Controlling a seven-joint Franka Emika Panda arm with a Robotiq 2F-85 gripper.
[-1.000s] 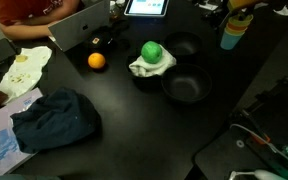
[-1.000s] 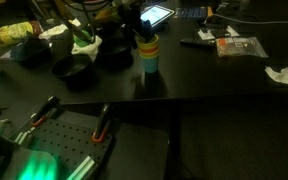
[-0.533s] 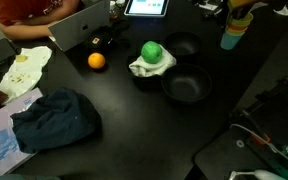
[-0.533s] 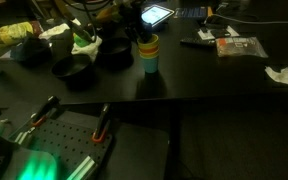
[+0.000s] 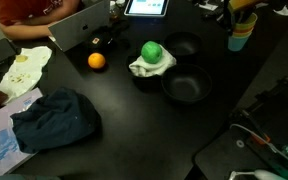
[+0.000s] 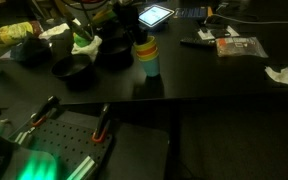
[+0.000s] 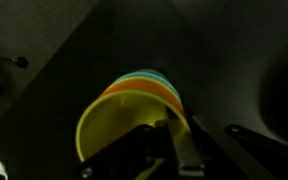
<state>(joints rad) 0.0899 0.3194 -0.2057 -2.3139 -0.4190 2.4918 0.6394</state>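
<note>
A nested stack of cups [image 7: 134, 105], yellow inside orange and teal, fills the wrist view. My gripper [image 7: 174, 135] is shut on the yellow cup's rim, one finger [image 7: 184, 150] inside the cup and the other outside. In both exterior views the cup stack [image 5: 240, 35] [image 6: 146, 58] stands on the black table with the gripper [image 5: 239, 12] on top of it. The arm above is mostly dark and hard to make out.
Two black bowls [image 5: 185, 87] [image 5: 181, 45] sit mid-table beside a green ball on a white cloth [image 5: 151, 51]. An orange [image 5: 96, 61], a blue cloth [image 5: 54, 118], a laptop [image 5: 79, 25] and a tablet [image 5: 146, 7] lie farther off. A person [image 5: 24, 12] sits at the far corner.
The jaws have closed onto the cup stack's rim. The stack has shifted slightly on the table.
</note>
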